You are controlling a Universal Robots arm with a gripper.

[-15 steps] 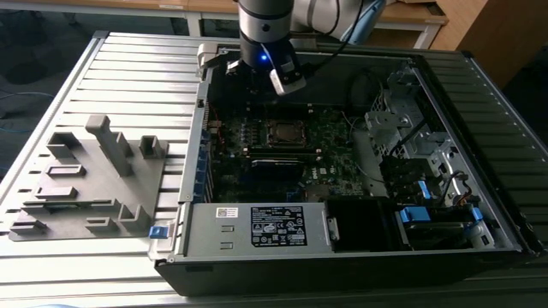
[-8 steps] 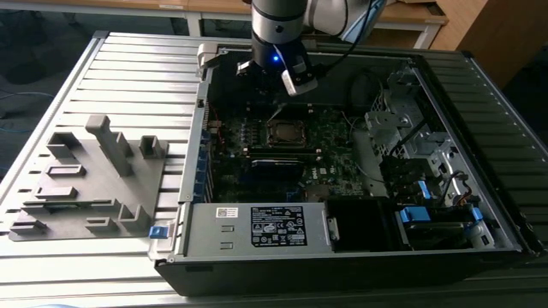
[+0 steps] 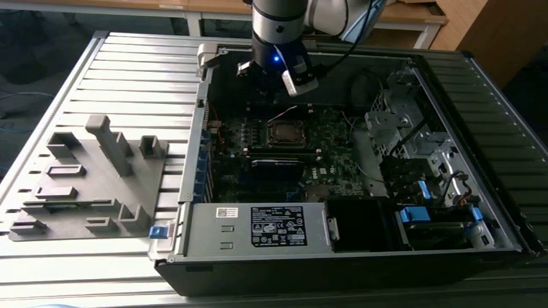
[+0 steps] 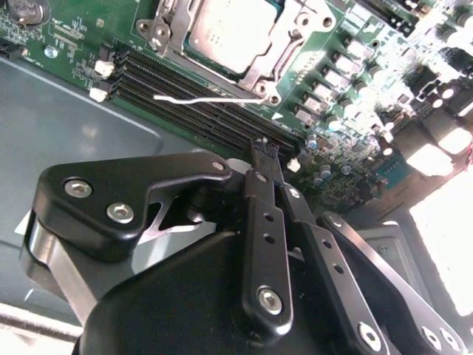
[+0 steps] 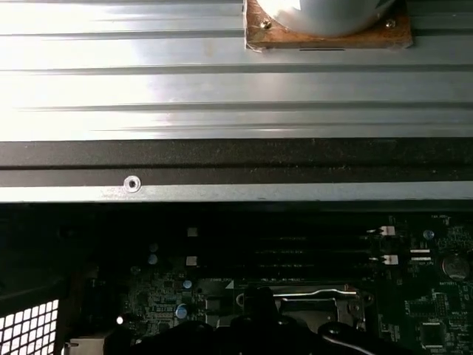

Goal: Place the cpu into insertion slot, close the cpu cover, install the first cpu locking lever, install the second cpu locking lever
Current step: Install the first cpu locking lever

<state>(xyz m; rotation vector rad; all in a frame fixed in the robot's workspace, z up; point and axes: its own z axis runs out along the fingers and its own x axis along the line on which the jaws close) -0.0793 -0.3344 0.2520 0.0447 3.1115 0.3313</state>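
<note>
While the open black computer case (image 3: 342,269) lies on the ribbed grey metal worktop (image 3: 128,77), the black end effector (image 4: 264,148) hovers above dark memory slots (image 4: 148,81), closed on nothing. The dull silver square cpu (image 4: 229,29) sits in its socket, shiny metal cpu cover (image 4: 171,33) apparently down: lever stage, I judge, calling for fine aim at the thin bright wire lever (image 4: 199,97) between crowded edges.

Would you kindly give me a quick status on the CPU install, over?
Gripper shut, empty, above the motherboard beside the socket. Cpu seated in slot; cpu cover looks down around it. Thin wire lever between gripper and socket.
</note>
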